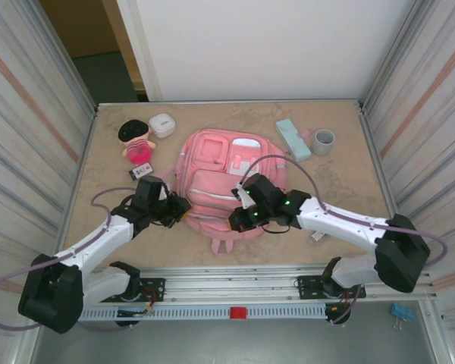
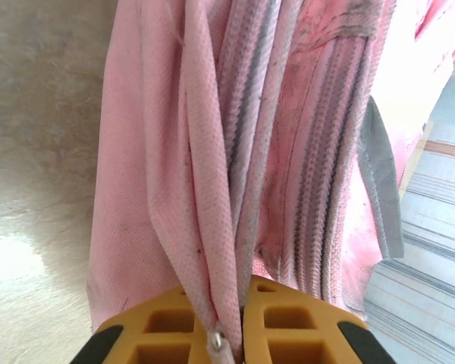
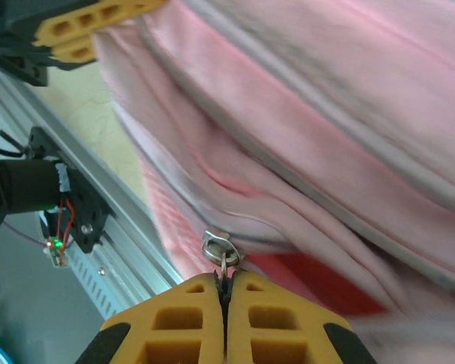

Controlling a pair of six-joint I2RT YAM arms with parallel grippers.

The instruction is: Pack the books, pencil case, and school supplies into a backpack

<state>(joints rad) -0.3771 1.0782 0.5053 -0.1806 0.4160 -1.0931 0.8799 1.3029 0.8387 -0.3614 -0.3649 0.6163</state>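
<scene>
Right end effector (image 3: pixel 226 282) on backpack (image 1: pixel 220 171) zip pull (image 3: pixel 218 246)

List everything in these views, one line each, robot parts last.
backpack: one, pink, centre of the table
pencil case: one, mint green, far right of the backpack
cup: one, grey, right of the pencil case
box: one, white, far left of the backpack
doll: one, pink with black hair, beside the box
book: one, dark with a pale label, just nearer than the doll
stick: one, white, beside the right forearm
table: one, beige
zip pull: one, metal, on the backpack
left gripper: one, yellow fingers, shut on backpack fabric
right gripper: one, yellow fingers, shut on the zip pull
</scene>
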